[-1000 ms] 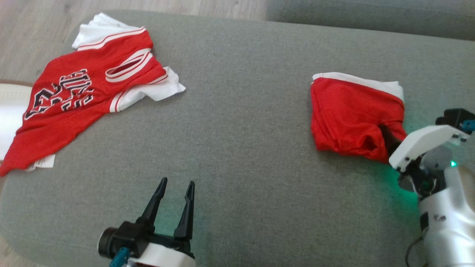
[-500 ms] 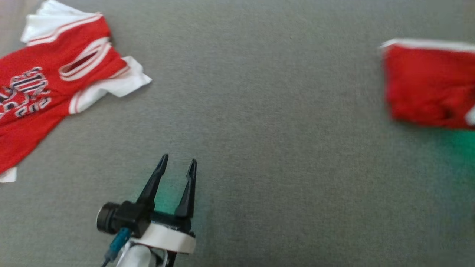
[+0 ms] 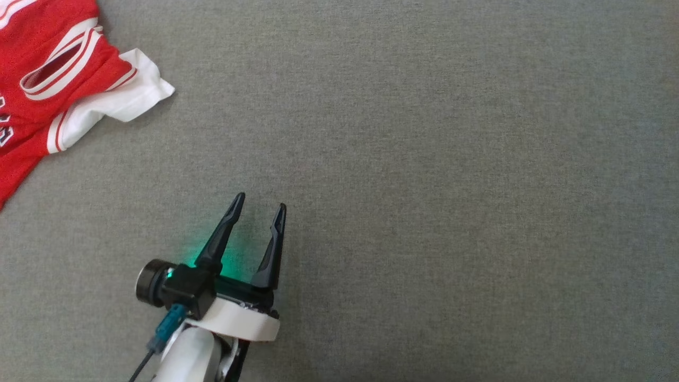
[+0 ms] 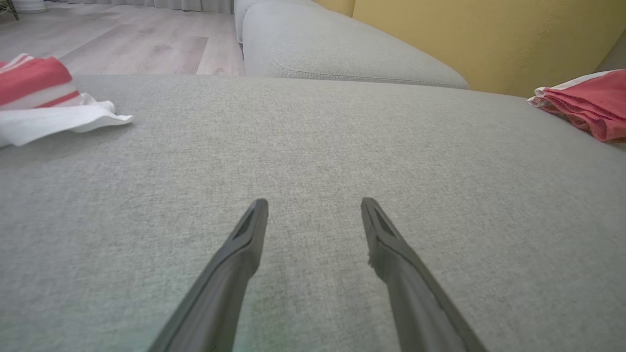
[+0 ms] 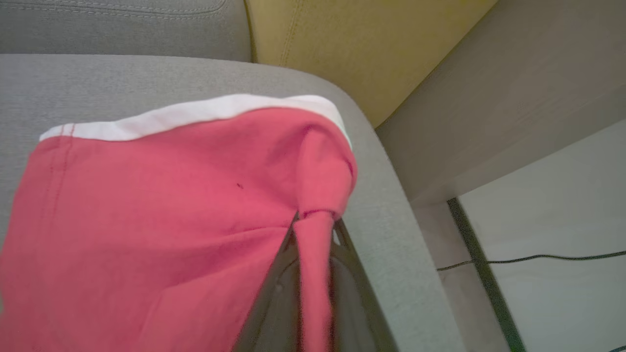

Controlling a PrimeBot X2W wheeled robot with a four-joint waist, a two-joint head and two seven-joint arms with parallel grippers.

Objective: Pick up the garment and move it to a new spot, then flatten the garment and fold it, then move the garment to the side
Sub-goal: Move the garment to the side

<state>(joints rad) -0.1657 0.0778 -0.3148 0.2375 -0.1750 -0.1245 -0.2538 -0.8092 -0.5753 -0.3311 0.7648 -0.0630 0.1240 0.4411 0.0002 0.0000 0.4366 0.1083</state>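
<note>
A red garment with a white band [image 5: 146,205] lies folded at the right end of the grey sofa seat, also visible as a low red pile [image 4: 587,105] in the left wrist view. My right gripper [image 5: 315,217] is shut on a bunched fold at its edge, and the cloth runs down between the two fingers. Over bare cushion, my left gripper [image 3: 261,200] [image 4: 314,201] stands open with nothing in it. A red and white jersey [image 3: 48,69] [image 4: 34,85] lies spread at the far left, well away from both grippers.
The grey seat cushion [image 3: 424,159] stretches wide between the two pieces of clothing. A yellow back cushion [image 4: 464,34] rises behind it. The seat's rounded edge [image 5: 391,234] drops off right beside the held cloth, with a cable [image 5: 538,257] on the floor below.
The head camera has moved closer, so the jersey slid to the picture's upper left and the red garment and right arm left the picture. The right gripper has shut on the garment's fold.
</note>
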